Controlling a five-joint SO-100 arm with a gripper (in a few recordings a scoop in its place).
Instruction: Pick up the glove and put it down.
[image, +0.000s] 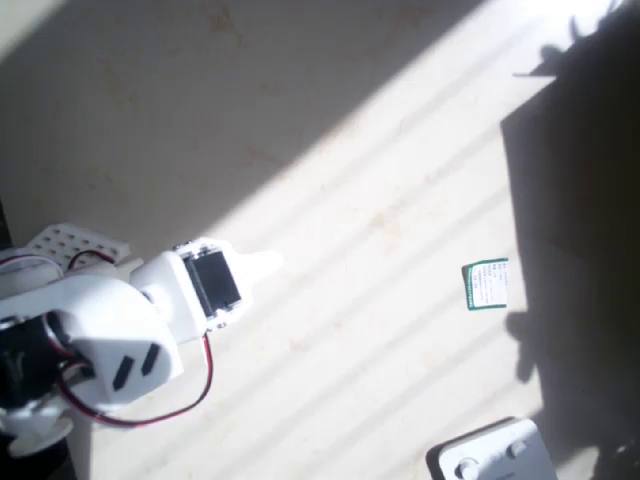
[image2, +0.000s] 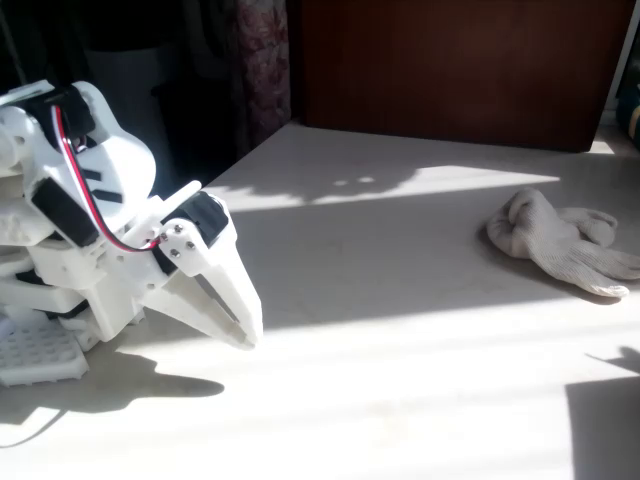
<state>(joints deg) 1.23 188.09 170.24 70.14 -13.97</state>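
Pincer (image2: 235, 330) closed, low; glove (image2: 560, 240) lies flat, fingers pointing right.

The glove (image2: 560, 240) is cream-beige, knitted and soft, lying limp and crumpled on the table (image2: 400, 330) in the fixed view. Its stubby fingers point right, its bunched cuff left. It rests half in shadow near the table's far right edge.
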